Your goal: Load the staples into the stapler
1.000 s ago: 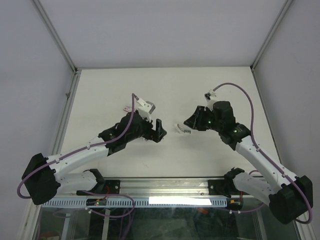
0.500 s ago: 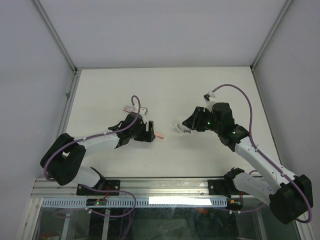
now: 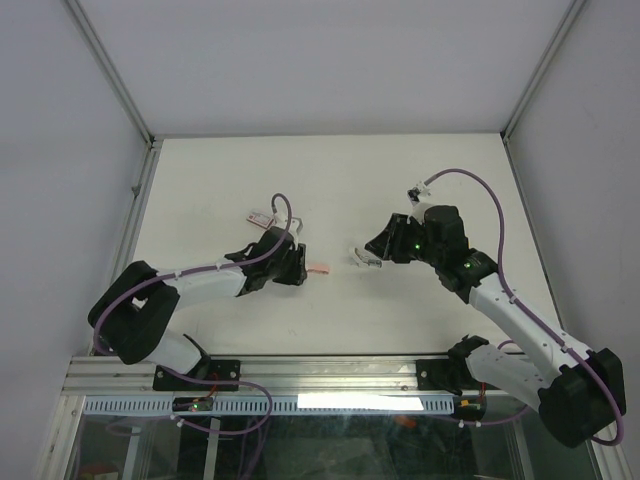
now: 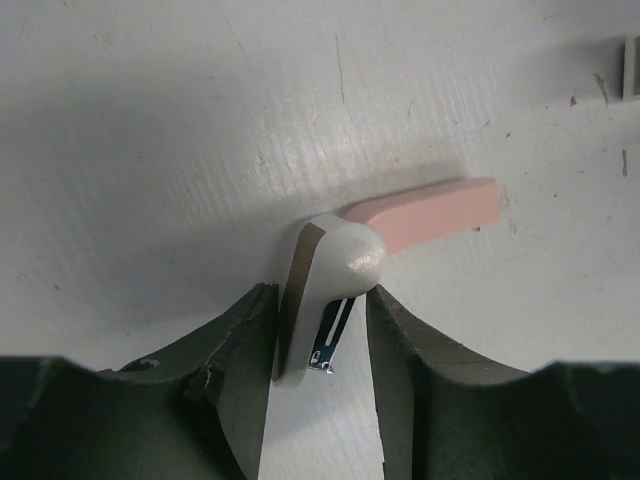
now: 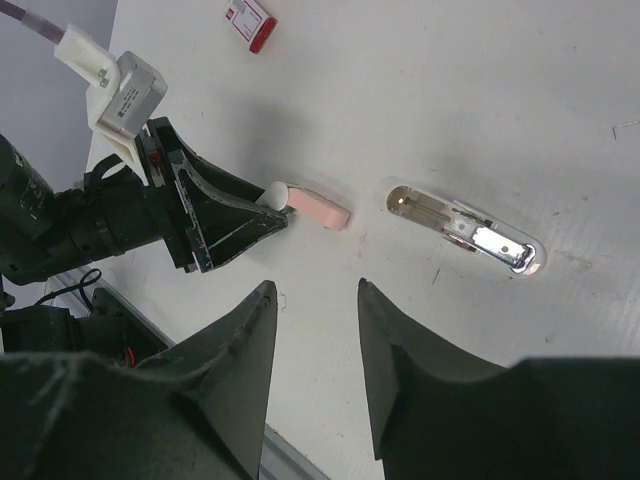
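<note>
The small wedge-shaped stapler with a pink arm and a rounded white-grey rear end (image 4: pixel 400 222) lies on the pale scuffed desk (image 3: pixel 330 180) with that rear end between the left jaws. The left jaws pinch it, one dark tip against each side of the white part. The pink arm sticks out beyond the tips and off to one side, and a thin metal blade shows in the gap further back.

The right jaws stand spread with only bare desk between them. A shiny elongated metal piece on a clear base (image 5: pixel 465 232) lies just ahead of them and to one side, not touching them. The tiny red-and-white staples box (image 5: pixel 250 22) sits well apart from both pairs of jaws, behind the left tips and near that arm's wrist.

A second ago the left jaws were held wide and higher, hiding the stapler. Half a second ago they had come down beside it, still wide. Now they have narrowed onto its white end, and the stapler has barely shifted. The right jaws have hardly moved.
</note>
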### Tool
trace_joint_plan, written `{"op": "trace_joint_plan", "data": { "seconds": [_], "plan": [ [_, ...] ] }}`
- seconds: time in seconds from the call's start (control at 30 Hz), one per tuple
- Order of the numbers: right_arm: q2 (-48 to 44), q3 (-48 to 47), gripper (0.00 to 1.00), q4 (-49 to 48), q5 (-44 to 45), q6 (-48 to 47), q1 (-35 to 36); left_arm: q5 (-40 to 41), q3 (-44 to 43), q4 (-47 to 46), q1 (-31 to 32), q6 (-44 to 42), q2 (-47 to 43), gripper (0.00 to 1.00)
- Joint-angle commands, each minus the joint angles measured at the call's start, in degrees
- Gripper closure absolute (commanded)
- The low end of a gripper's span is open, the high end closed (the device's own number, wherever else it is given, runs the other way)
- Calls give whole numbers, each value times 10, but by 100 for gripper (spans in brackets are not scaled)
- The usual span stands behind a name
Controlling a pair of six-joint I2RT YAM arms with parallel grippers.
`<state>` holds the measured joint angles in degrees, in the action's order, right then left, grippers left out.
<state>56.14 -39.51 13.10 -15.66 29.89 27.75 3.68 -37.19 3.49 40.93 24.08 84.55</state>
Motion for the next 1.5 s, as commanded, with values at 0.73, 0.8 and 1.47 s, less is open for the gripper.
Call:
{"op": "trace_joint_plan", "data": {
  "seconds": [0.73, 0.8, 1.47],
  "plan": [
    [71, 3, 27, -94, -175, -42, 14, -186, -33, 25, 28, 92, -95, 100],
    [80, 3, 26, -99, -184, -51, 24, -216, -38, 26, 27, 104, -99, 100],
    [82, 21, 39, -98, -194, -115, 80, -348, -74, 22, 27, 121, -109, 100]
  ]
}}
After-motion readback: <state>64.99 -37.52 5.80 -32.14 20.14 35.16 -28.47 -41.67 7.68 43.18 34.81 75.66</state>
